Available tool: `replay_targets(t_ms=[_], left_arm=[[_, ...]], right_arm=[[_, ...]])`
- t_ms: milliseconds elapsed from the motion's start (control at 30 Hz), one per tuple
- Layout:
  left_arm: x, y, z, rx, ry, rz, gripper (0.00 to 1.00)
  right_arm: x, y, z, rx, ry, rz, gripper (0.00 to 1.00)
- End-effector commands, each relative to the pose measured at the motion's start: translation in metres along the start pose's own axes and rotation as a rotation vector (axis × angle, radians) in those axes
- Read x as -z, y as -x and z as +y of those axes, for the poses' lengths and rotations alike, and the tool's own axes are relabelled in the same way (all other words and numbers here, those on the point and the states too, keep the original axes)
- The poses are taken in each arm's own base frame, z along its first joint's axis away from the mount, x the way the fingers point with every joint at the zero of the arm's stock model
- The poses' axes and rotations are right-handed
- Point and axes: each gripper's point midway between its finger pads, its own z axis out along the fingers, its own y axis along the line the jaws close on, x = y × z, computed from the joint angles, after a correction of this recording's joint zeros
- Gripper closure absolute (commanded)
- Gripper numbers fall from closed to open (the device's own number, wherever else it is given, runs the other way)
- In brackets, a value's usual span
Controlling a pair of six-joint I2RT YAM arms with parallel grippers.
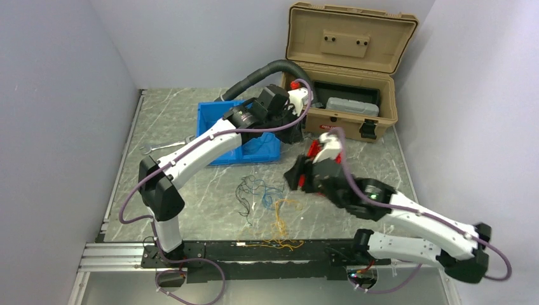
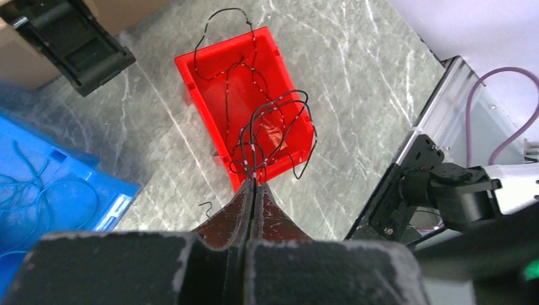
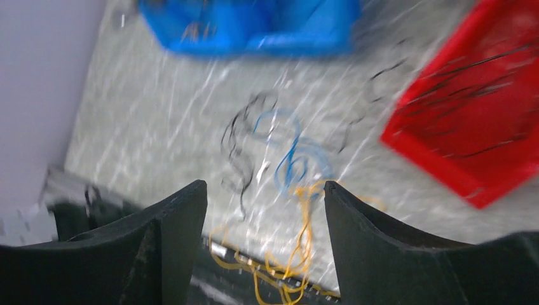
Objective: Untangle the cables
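Left hand (image 2: 254, 185): fingers pressed together, clamped on a bundle of black cable (image 2: 289, 94). The loops hang from the tips over the red bin (image 2: 210, 70). Part of the strand lies inside, and one long loop reaches past the far rim onto the desk (image 2: 356, 57).

Right hand (image 3: 266, 190): fingers apart, nothing between them, poised above the remaining tangle (image 1: 264, 203) of black, blue and yellow strands on the desk near the front edge. This wrist view is smeared, so I can't judge fine detail there.

Risks, my judgement:
- If I let go here, the springy black loops may flop over the bin rim rather than settle inside. The wire could also cling to the pads.
- The yellow cable (image 3: 299, 248) trails onto the black rail (image 1: 254, 249) at the front. Pulling it could snag it on the rail or drag the blue and black strands along, tightening the knot.

Surroundings: grey marbled desk, pale walls on three sides. A blue bin (image 1: 213, 114) with blue wire in it sits at the back, with an open tan case (image 1: 349, 38), a corrugated grey hose (image 1: 254, 76) and a wrench (image 1: 159, 147).
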Motion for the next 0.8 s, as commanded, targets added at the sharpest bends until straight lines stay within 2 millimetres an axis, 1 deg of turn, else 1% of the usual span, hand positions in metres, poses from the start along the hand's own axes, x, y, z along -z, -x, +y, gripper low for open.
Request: replay_targets(t_ms=[0, 100, 167, 267, 333, 433, 567, 767], left_arm=[[0.011, 0.030, -0.020, 0.001, -0.076, -0.078, 1.00], [0.013, 0.036, -0.026, 0.006, -0.097, -0.092, 1.00], [0.010, 0.036, -0.031, 0.014, -0.119, -0.091, 1.00], [-0.001, 0.034, -0.032, 0.027, -0.119, -0.083, 1.00], [-0.012, 0.030, -0.030, 0.041, -0.121, -0.075, 1.00], [-0.035, 0.024, -0.024, 0.070, -0.113, -0.068, 1.00], [-0.069, 0.008, -0.005, 0.078, -0.016, -0.032, 1.00], [-0.115, -0.039, 0.029, 0.070, 0.157, 0.068, 1.00]], right_arm=[[0.040, 0.056, -0.062, -0.027, -0.195, -0.174, 0.29], [0.062, 0.078, -0.093, -0.063, -0.310, -0.265, 0.28], [0.072, 0.086, -0.111, -0.081, -0.397, -0.302, 0.27], [0.080, 0.093, -0.127, -0.090, -0.485, -0.331, 0.26], [0.082, 0.097, -0.132, -0.094, -0.523, -0.344, 0.26], [0.083, 0.102, -0.138, -0.108, -0.558, -0.358, 0.26], [0.084, 0.105, -0.140, -0.118, -0.557, -0.371, 0.26], [0.092, 0.107, -0.147, -0.123, -0.583, -0.391, 0.26]])
